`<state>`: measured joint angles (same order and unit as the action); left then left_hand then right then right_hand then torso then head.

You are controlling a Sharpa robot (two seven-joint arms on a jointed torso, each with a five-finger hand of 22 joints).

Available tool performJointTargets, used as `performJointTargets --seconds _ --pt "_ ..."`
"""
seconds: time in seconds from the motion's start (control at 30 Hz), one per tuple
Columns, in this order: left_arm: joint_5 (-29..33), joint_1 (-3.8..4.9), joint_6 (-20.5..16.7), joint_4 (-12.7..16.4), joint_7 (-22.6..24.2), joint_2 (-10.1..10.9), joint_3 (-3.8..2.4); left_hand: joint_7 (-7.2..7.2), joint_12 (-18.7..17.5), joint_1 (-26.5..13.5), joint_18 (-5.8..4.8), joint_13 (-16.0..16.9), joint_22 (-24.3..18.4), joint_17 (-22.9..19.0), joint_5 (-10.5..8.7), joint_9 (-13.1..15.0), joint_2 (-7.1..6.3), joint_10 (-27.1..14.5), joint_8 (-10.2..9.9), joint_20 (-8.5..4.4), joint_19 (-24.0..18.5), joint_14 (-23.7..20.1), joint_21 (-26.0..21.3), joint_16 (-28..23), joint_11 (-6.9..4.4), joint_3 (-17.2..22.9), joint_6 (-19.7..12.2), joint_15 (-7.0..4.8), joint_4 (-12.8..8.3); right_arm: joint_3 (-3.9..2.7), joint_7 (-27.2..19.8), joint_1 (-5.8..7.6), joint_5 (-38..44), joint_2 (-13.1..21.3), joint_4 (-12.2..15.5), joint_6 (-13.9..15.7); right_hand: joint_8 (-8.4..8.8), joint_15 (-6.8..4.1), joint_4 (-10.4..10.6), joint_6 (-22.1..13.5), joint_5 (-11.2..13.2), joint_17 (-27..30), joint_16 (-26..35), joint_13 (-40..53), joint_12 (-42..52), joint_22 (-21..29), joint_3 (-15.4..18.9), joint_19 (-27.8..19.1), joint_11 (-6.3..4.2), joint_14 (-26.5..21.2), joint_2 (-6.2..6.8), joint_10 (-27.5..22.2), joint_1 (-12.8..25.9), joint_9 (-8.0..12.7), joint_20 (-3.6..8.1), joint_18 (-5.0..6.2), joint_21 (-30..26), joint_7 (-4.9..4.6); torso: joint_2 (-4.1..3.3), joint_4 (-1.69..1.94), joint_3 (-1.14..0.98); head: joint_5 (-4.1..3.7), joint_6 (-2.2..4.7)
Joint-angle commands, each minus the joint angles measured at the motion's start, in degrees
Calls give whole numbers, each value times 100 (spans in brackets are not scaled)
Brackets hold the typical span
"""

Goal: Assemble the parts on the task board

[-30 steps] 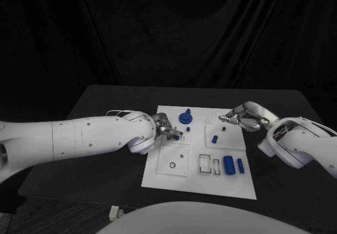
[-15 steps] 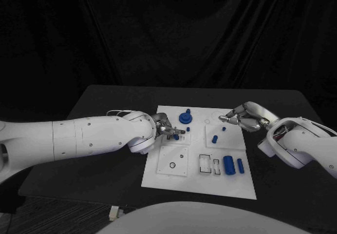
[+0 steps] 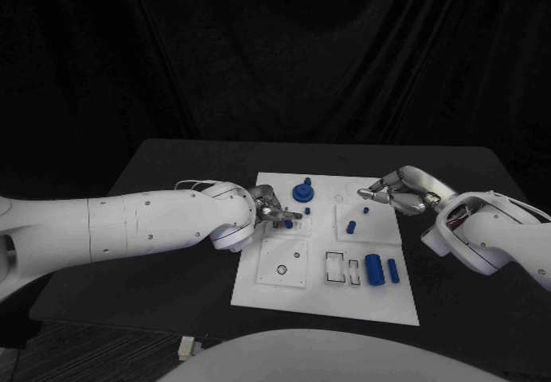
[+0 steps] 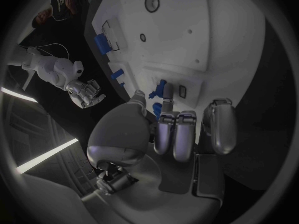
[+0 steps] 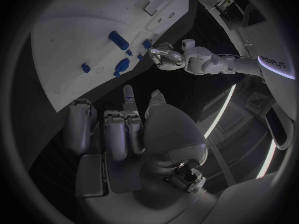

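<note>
The white task board [image 3: 301, 286] lies in the middle of the black table. My left hand [image 3: 273, 211] reaches over the board's left part and pinches a small blue part [image 4: 164, 90] between thumb and fingers, right at the board's surface [image 4: 187, 30]. That small blue part [image 3: 287, 224] shows just below the fingertips. My right hand [image 3: 396, 191] hovers over the board's far right edge with its fingers curled in and nothing seen in them. A round blue knob [image 3: 303, 191] stands near the far edge. Two small blue pegs [image 3: 351, 228] stand in the right part.
Two blue cylinders [image 3: 374, 269] lie side by side on the board's near right part, beside rectangular slots [image 3: 335, 267]. A round hole [image 3: 283, 270] sits in the near left plate. Bare black table [image 3: 172, 263] surrounds the board.
</note>
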<state>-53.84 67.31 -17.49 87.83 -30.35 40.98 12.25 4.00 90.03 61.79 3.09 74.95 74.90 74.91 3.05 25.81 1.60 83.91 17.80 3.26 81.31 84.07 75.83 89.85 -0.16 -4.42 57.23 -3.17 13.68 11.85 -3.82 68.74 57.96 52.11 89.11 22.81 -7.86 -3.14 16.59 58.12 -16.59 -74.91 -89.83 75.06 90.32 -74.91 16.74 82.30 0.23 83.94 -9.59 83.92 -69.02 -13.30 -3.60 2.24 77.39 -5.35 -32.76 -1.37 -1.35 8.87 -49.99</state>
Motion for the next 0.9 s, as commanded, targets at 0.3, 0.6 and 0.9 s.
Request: performJointTargets --seconds 0.3,0.6,0.9 --pt "22 -11 21 -19 79 -23 -2 -72 -3 288 52 1505 662 1509 -31 706 116 609 667 -73 -8 593 -82 15 -84 -392 -292 -74 184 -3 -13 -15 5 0 5 11 27 33 3 -8 -10 -1509 -17 1494 -32 -1069 36 -23 27 606 1 608 -47 5 -3 104 -35 8 -3 1 -2 5 -1" --pt "22 -11 22 -47 113 -42 -2 -90 -3 393 55 1505 679 1509 -30 1125 201 609 1074 -80 -7 593 -114 15 -99 -578 -501 -82 241 -3 -17 -17 5 -2 4 13 28 34 5 -10 -10 -1509 -17 1494 -32 -1068 42 -25 28 606 -4 608 -45 6 -4 105 -39 7 -2 0 -1 12 -1" --pt "7 -9 -195 104 201 47 -4 -112 -3 338 55 1505 700 1509 -28 1487 229 609 1429 -92 4 593 -129 15 -127 -768 -645 -99 271 -4 -16 -17 5 39 26 38 30 35 13 -14 -4 -1509 -17 1494 -32 -1068 57 -24 28 606 -11 608 -28 7 -5 105 -40 5 -2 0 0 -18 -1"
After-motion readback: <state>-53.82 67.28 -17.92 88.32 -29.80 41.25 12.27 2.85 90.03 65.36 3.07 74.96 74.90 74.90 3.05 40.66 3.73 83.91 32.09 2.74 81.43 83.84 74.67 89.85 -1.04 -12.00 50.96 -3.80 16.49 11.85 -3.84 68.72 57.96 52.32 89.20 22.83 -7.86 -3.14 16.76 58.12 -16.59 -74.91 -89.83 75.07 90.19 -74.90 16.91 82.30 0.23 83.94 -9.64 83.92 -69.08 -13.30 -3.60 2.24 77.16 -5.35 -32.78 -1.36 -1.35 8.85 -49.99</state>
